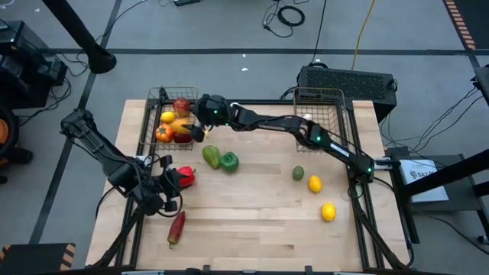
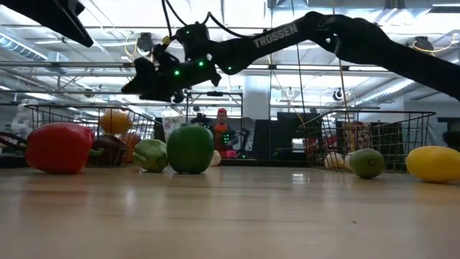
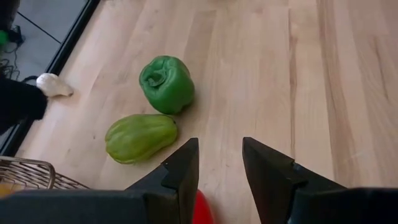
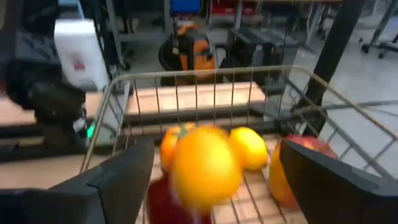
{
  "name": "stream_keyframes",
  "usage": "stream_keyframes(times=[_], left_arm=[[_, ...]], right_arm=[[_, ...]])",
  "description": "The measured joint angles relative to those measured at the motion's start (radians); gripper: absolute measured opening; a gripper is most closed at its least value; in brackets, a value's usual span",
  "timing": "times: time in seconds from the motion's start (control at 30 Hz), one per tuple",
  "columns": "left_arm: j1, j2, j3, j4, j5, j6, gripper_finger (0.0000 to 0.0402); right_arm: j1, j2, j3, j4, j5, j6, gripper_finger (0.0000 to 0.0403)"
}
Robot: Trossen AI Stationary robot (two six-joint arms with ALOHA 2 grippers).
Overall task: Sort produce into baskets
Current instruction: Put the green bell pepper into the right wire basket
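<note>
The right gripper (image 1: 200, 128) is positioned over the left basket (image 1: 157, 97), jaws spread, with an orange (image 4: 204, 165) blurred between them above the basket's produce. The left gripper (image 3: 219, 163) is above a red pepper (image 1: 185, 177), near the green pepper (image 3: 165, 83) on the desk (image 1: 252, 206).

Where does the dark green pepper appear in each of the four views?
High view: dark green pepper at table centre-left, beside the pale green vegetable.
Low view: left of centre.
Left wrist view: upper middle.
Right wrist view: not in it.
Shared landmark: the pale green vegetable next to it.
</note>
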Motion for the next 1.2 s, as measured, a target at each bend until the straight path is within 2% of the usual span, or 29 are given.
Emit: stream_keyframes(times=[0.13,0.23,0.4,0.6,0.7,0.8,0.87,1.0,1.1,1.2], left_arm=[[0.0,0.0,0.0,-0.004,0.0,0.0,0.0132],[0.0,0.0,0.0,-0.005,0.0,0.0,0.0132],[0.0,0.0,0.0,-0.008,0.001,-0.001,0.0132],[0.0,0.0,0.0,-0.034,0.001,-0.026,0.0132],[0.001,0.0,0.0,-0.032,0.0,-0.027,0.0132],[0.003,0.0,0.0,-0.027,0.0,-0.027,0.0132],[0.003,0.0,0.0,-0.019,0.0,-0.039,0.0132],[0.003,0.0,0.0,-0.023,0.009,-0.077,0.0132],[0.003,0.0,0.0,-0.031,0.053,-0.08,0.0132],[0.003,0.0,0.0,-0.034,0.083,-0.083,0.0132]], right_arm=[[0.001,-0.064,-0.001,-0.153,-0.007,-0.048,0.0347],[0.007,-0.177,-0.001,-0.323,-0.001,-0.085,0.0344],[0.042,-0.397,0.003,-0.684,0.101,-0.151,0.0341],[0.151,-0.552,0.0,-1.13,0.115,-0.06,0.0341],[0.236,-0.59,-0.033,-1.253,0.117,0.016,0.0341],[0.344,-0.592,-0.122,-1.227,0.142,0.066,0.0341],[0.414,-0.589,-0.206,-1.127,0.172,0.065,0.0341],[0.513,-0.591,-0.416,-0.791,0.225,0.015,0.034],[0.54,-0.588,-0.559,-0.527,0.279,-0.011,0.0338],[0.544,-0.588,-0.649,-0.295,0.282,-0.038,0.0337]])
